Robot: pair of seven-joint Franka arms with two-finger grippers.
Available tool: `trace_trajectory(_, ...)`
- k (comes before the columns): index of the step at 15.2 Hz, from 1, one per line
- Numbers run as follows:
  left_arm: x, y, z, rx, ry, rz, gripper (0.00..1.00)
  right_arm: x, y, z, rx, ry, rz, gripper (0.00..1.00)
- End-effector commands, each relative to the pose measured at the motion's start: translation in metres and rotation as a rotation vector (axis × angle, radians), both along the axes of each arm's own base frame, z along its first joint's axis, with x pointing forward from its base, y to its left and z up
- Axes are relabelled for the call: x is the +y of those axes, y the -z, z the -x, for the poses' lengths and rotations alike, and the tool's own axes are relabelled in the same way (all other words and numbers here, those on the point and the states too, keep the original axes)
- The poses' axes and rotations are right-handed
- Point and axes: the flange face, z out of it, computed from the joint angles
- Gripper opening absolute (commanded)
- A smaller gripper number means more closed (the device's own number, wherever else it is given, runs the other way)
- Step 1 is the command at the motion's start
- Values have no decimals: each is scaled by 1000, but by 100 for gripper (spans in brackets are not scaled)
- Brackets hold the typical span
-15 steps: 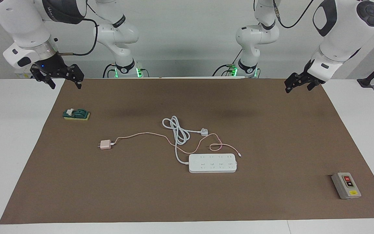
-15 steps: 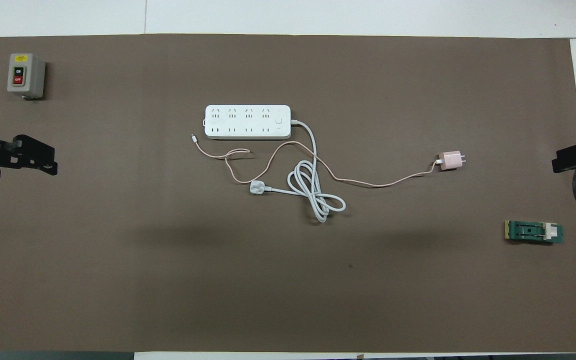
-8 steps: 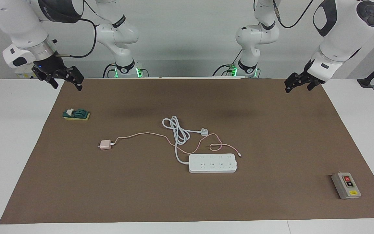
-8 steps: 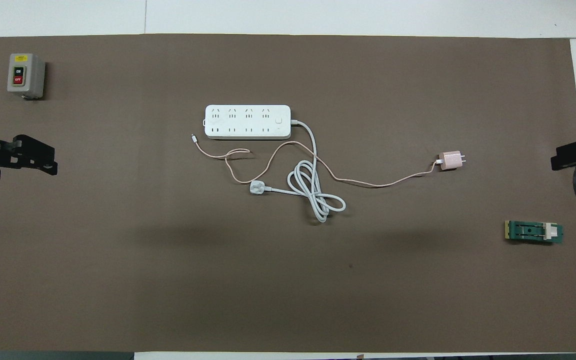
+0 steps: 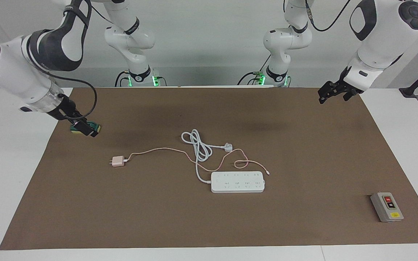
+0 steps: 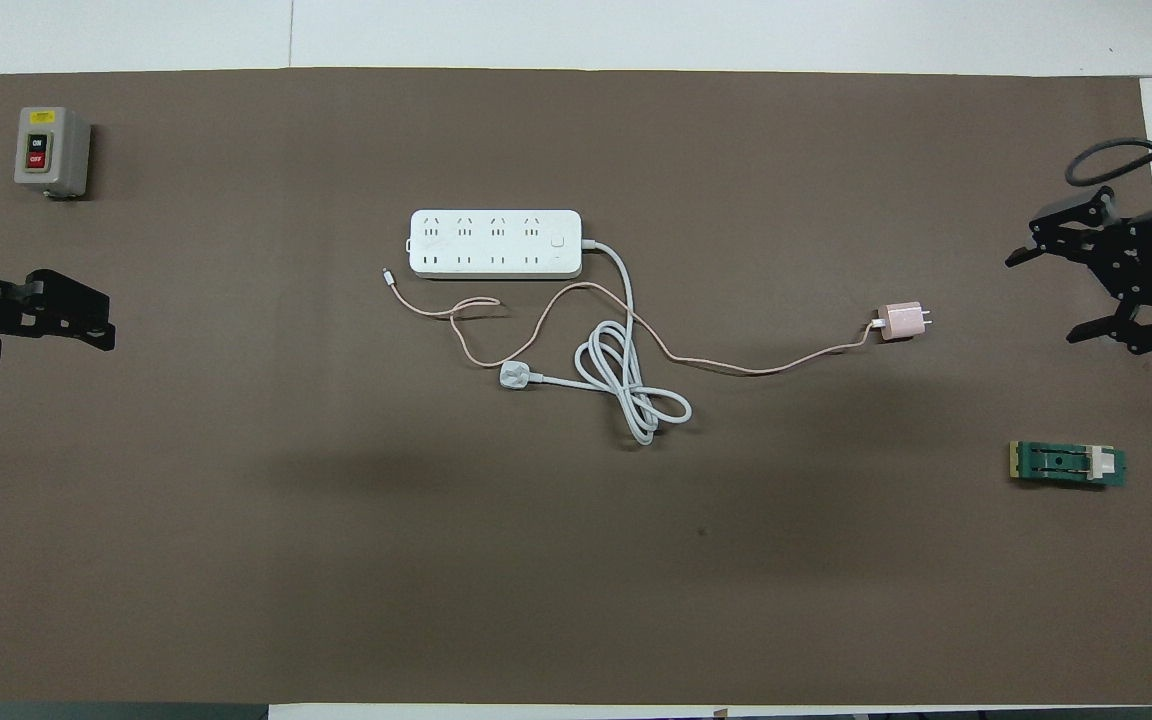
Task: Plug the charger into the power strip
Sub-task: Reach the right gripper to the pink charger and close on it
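The charger, a small pale-pink cube, lies on the brown mat toward the right arm's end. Its thin pink cable winds across to the power strip, a flat white bar lying farther from the robots. Nothing is plugged into the strip's sockets. My right gripper hangs open over the mat's end, beside the charger and apart from it. My left gripper waits open over the other end of the mat.
The strip's thick white cord lies coiled with its three-pin plug crossing the pink cable. A green and yellow block lies below the right gripper's line of sight. A grey button box stands near the left arm's end.
The right arm has swung down and out over the mat toward the charger, its gripper turned and still open. The left arm and everything on the mat have stayed put.
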Motion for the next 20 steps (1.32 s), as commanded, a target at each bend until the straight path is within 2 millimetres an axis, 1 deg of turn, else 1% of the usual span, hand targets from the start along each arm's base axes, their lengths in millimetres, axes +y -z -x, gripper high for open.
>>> trace_trajectory(1,2,-1,8,-16,-2,11,100,-9,26,-3,46,177,-62,100)
trace_trajectory(2,3,-1,8,-16,-4,11,100,-8,38,-1,68,209,-80,100)
trace_trajectory(3,2,-1,8,-16,-2,11,100,-16,55,0,102,248,-113,100)
trace_trajectory(4,2,-1,8,-16,-2,11,100,-28,78,-1,139,278,-131,100)
trace_trajectory(6,3,-1,8,-16,-4,11,100,-33,113,-5,189,307,-156,100)
trace_trajectory(7,2,-1,8,-16,-2,11,100,-33,126,-7,203,328,-179,100)
trace_trajectory(9,3,-1,8,-16,-4,11,100,-42,146,-9,230,414,-228,100)
trace_trajectory(11,2,-1,8,-16,-2,11,100,-41,173,-11,279,460,-264,100)
trace_trajectory(12,2,-1,8,-16,-2,11,100,-36,181,-11,294,459,-267,100)
trace_trajectory(15,2,-2,9,-18,-2,11,100,-36,194,-12,306,466,-284,100)
trace_trajectory(16,2,-1,8,-16,-2,11,100,-32,198,-13,305,464,-289,100)
trace_trajectory(18,2,-2,9,-18,-2,11,100,-30,211,-6,285,440,-286,100)
trace_trajectory(20,2,-1,8,-16,-2,11,100,-30,216,-3,264,432,-285,100)
